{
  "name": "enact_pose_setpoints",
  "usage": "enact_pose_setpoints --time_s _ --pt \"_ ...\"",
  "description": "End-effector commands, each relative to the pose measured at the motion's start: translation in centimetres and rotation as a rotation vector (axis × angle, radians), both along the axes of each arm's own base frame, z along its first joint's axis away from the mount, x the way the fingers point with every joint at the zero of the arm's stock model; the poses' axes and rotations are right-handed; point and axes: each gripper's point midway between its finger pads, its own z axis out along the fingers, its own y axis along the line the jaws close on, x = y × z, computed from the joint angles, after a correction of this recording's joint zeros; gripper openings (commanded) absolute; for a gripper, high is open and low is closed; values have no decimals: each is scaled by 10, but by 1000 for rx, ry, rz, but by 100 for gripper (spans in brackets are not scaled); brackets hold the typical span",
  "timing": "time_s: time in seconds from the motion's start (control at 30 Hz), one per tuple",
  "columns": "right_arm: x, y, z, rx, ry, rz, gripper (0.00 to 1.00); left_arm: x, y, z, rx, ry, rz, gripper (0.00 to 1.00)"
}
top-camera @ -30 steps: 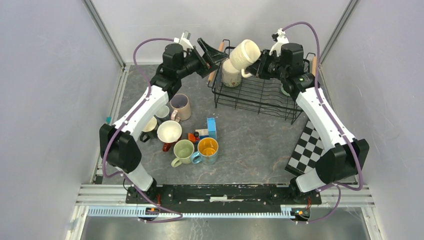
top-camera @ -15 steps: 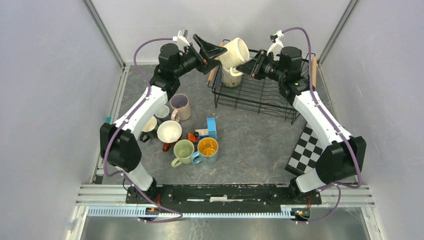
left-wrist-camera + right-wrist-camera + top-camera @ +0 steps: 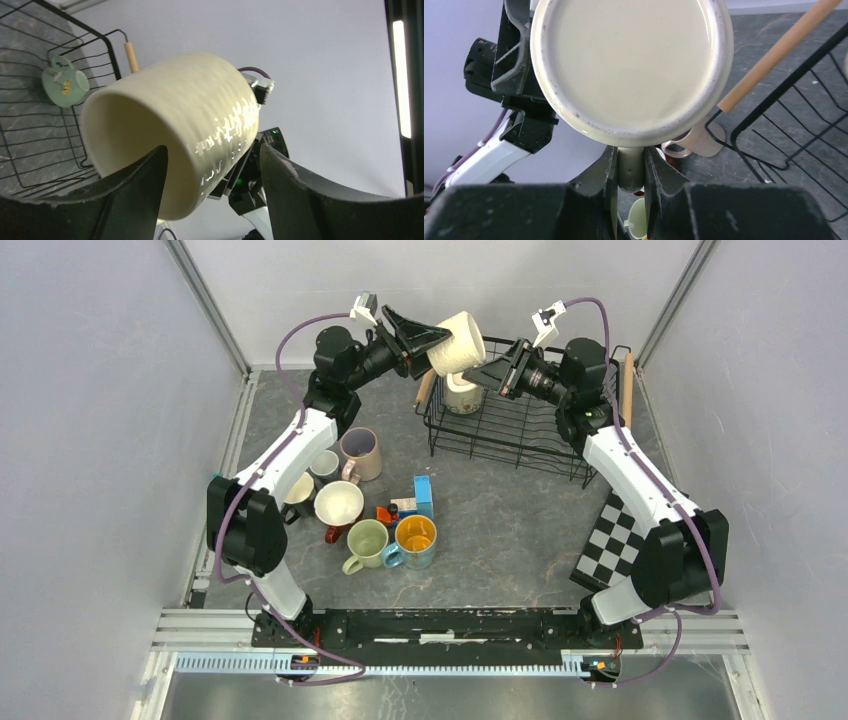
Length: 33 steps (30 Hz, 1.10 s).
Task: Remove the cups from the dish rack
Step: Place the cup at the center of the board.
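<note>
A robotics lab test cell is indicated: a dark grey mottled desk is enclosed by plain pale panel walls on aluminium struts, and a black-and-white chequered board is laid at its right edge.

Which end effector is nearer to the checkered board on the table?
Right. The right end effector, holding the cream mug by its handle over the dish rack, is beyond the checkered board; the left end effector is farther left, past the mug.
</note>
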Motion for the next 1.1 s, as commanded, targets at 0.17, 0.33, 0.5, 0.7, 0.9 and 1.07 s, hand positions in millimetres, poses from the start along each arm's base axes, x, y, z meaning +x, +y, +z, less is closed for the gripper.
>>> enact_pose_setpoints --time_s 0.17,0.33,0.5,0.7,0.9,1.07 --pt "-36 4 67 137 -241 135 0 -44 8 71 -164 -113 -125 58" --pt "-38 6 63 152 -236 162 0 -56 11 82 -191 -122 -159 45" --pt "-40 6 62 171 -235 177 0 -64 13 91 -214 -133 -175 23" --pt "-43 6 63 177 -240 180 0 -68 15 105 -225 -175 -169 2" --pt "-35 1 59 95 -247 111 42 -66 15 115 -172 -218 -132 2" --pt "-23 -23 49 -76 -239 -61 74 -64 15 119 -126 -247 -110 2"
